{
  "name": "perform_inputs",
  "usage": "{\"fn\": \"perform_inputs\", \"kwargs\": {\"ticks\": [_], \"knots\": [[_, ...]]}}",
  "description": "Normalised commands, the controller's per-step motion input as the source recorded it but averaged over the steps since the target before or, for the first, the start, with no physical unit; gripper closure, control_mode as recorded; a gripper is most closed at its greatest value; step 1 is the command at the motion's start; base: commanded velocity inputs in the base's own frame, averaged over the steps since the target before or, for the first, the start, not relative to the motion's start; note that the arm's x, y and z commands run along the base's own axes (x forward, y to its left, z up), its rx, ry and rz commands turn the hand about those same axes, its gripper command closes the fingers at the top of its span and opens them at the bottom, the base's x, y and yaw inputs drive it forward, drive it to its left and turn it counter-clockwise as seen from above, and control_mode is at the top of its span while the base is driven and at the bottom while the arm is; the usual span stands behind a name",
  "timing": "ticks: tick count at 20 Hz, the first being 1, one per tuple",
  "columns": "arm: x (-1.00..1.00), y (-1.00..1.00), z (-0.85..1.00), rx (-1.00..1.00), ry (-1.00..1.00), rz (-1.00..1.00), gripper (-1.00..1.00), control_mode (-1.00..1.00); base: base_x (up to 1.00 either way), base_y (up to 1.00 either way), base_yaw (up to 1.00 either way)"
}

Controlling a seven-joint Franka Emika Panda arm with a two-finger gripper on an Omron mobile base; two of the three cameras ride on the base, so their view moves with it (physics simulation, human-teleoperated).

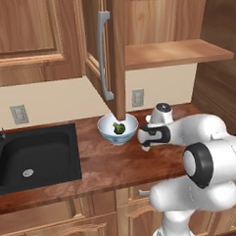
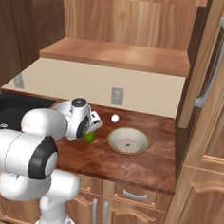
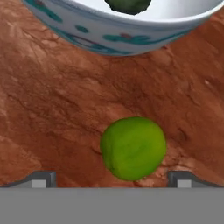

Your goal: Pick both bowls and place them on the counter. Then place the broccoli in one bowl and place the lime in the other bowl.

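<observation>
In the hand view the white bowl (image 3: 122,30) is cut off at the top edge, and the broccoli (image 3: 127,4) inside it shows just as a dark sliver. In the right base view the lime (image 2: 89,138) is half hidden behind the wrist. The end effector (image 3: 111,178) shows two small tips only, spread wide, holding nothing. The lime (image 3: 133,148) lies on the counter (image 3: 52,113) between them, just ahead; round, no clear long axis. The white bowl stands beyond the lime, approx. straight ahead. In the left base view the broccoli (image 1: 119,128) lies tipped over. The beige bowl (image 2: 128,141) is off to the side, upright, near a small white ball (image 2: 115,118). The arm is folded, forearm reaching forward, wrist bent down towards the counter.
</observation>
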Motion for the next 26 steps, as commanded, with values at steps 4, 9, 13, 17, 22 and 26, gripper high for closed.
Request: {"fn": "perform_inputs", "kwargs": {"ticks": [4,9,13,17,22,26], "knots": [[0.19,0.00,-0.26,-0.02,0.09,0.00,-1.00,-1.00,0.00,0.00,0.00],[0.22,0.00,-0.20,-0.02,0.07,0.00,-1.00,-1.00,0.00,0.00,0.00],[0.27,0.00,-0.17,-0.03,0.03,0.00,-1.00,-1.00,0.00,0.00,0.00],[0.22,0.00,-0.16,-0.04,0.02,0.00,-1.00,-1.00,0.00,0.00,0.00],[0.04,-0.03,-0.23,-0.04,0.04,0.00,-1.00,-1.00,0.00,0.00,0.00],[0.04,-0.05,-0.21,-0.03,0.01,0.00,-1.00,-1.00,0.00,0.00,0.00]]}}
